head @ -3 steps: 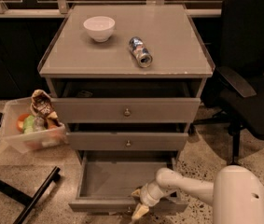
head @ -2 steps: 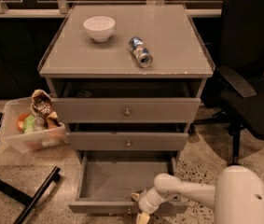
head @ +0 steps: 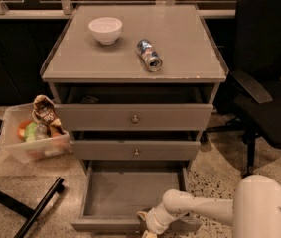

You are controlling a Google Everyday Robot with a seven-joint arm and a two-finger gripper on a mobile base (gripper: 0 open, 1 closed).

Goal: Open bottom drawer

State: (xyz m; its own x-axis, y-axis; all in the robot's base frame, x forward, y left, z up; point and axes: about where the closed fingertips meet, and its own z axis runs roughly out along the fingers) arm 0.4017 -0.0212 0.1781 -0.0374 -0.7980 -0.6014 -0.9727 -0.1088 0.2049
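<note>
The bottom drawer (head: 130, 195) of the grey cabinet is pulled far out, and its plain grey inside shows empty. My gripper (head: 145, 228) is at the middle of the drawer's front edge, at the bottom of the view, where the knob is hidden behind it. My white arm (head: 204, 209) reaches in from the lower right. The top drawer (head: 135, 117) and the middle drawer (head: 136, 150) above stand slightly open, each with a small round knob.
A white bowl (head: 105, 29) and a can lying on its side (head: 149, 54) rest on the cabinet top. A clear bin of snacks (head: 35, 133) sits on the floor at left. A black office chair (head: 266, 83) stands at right. A black bar (head: 35, 209) lies on the floor at lower left.
My gripper has moved away from the cabinet, pulling the bottom drawer a little further out. The drawer stays pulled out.
</note>
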